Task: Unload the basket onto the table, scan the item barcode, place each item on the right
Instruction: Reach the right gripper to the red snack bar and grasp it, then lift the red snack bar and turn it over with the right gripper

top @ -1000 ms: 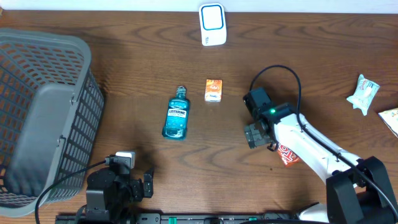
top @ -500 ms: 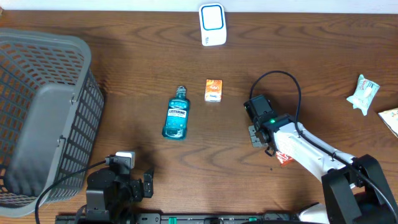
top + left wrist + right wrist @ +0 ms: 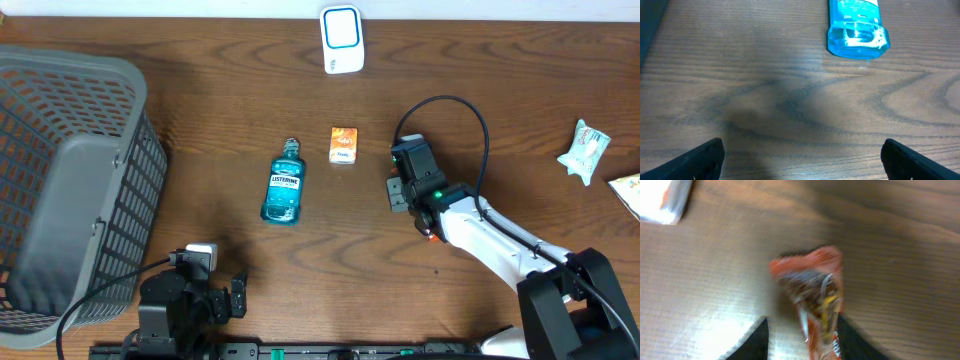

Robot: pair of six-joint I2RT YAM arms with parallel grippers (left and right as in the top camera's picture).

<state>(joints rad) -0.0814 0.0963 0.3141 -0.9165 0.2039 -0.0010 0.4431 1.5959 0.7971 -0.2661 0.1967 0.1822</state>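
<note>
A red and orange snack packet (image 3: 815, 290) stands up between the fingers of my right gripper (image 3: 802, 330), pressed against the right finger and resting on the wood. In the overhead view that gripper (image 3: 399, 190) is right of a small orange box (image 3: 344, 145), and the arm hides the packet. The white and blue scanner (image 3: 341, 38) stands at the table's far edge. A blue mouthwash bottle (image 3: 284, 185) lies left of the box. My left gripper (image 3: 802, 160) hangs open over bare wood, with the bottle's base (image 3: 857, 30) well ahead of it.
A grey mesh basket (image 3: 60, 90) fills the left side. Two more packets lie at the right edge, one pale green (image 3: 583, 150) and one at the frame border (image 3: 630, 190). A blurred pale thing (image 3: 667, 197) shows at the right wrist view's top left.
My right gripper came down on the snack packet near the front right, closed on it, and has slid it back and left towards the orange box. The left arm has not moved.
</note>
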